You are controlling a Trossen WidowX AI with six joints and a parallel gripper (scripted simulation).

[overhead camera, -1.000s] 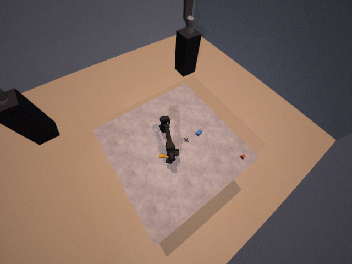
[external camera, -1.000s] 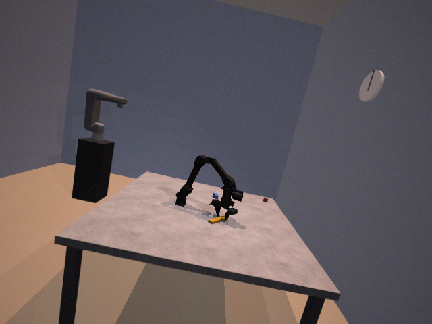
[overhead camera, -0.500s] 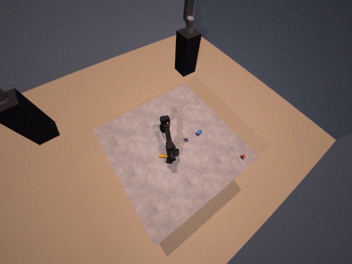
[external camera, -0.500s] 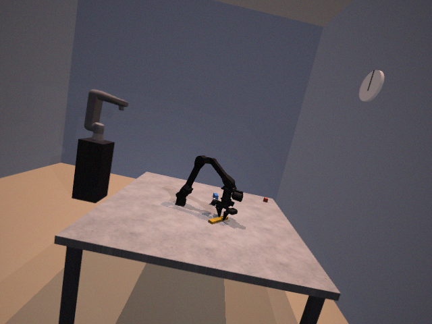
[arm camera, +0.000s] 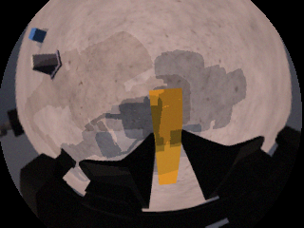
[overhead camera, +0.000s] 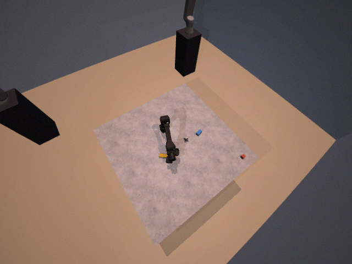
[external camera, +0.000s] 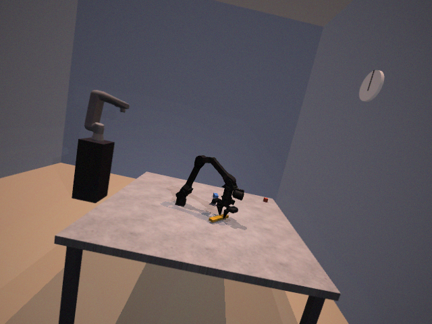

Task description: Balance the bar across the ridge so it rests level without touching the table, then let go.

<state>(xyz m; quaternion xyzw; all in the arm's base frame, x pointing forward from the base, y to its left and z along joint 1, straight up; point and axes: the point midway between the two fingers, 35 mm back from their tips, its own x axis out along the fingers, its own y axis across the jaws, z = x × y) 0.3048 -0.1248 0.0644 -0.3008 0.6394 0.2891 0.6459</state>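
Observation:
The orange-yellow bar [overhead camera: 162,155] [external camera: 215,218] [arm camera: 168,111] lies flat on the table, its far part hidden under the arm in the top view. My gripper [external camera: 222,217] [arm camera: 167,135] points down and is shut on the bar, one finger on each long side. The ridge, a small dark piece with pale edges [overhead camera: 186,139] [arm camera: 46,63], stands apart from the bar, between it and the blue block; in the exterior view it is visible just left of the gripper.
A blue block [overhead camera: 198,132] [external camera: 215,195] [arm camera: 37,34] lies beyond the ridge. A small red block [overhead camera: 242,156] [external camera: 265,200] sits near the table's far corner. The grey mottled table [overhead camera: 181,198] [external camera: 167,240] carries them all.

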